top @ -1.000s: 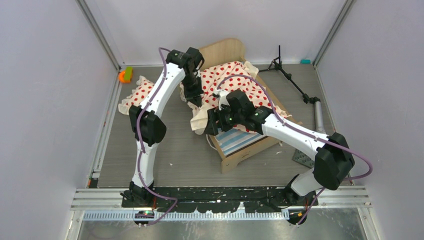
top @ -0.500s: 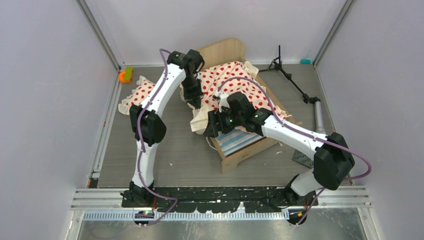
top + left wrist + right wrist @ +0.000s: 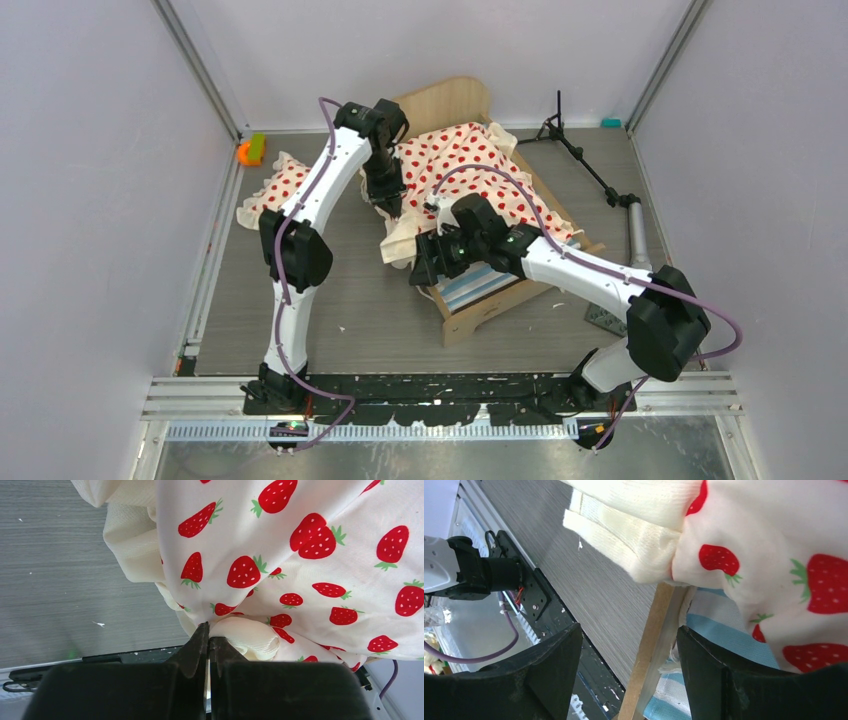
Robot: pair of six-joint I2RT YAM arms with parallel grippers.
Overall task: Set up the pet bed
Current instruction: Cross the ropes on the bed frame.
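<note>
The pet bed (image 3: 452,102) mid-tabletop (image 3: 340,290), its bedding (image 3: 470,160) partly spread.
We find the left tool (image 3: 209,639) still clenched on the bedding's cream edge; the right tool (image 3: 628,630), jaws released, has slid toward the bed's foot.

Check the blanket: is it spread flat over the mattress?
No: blanket bunched, overhanging one side; striped mattress bare at the foot.
</note>
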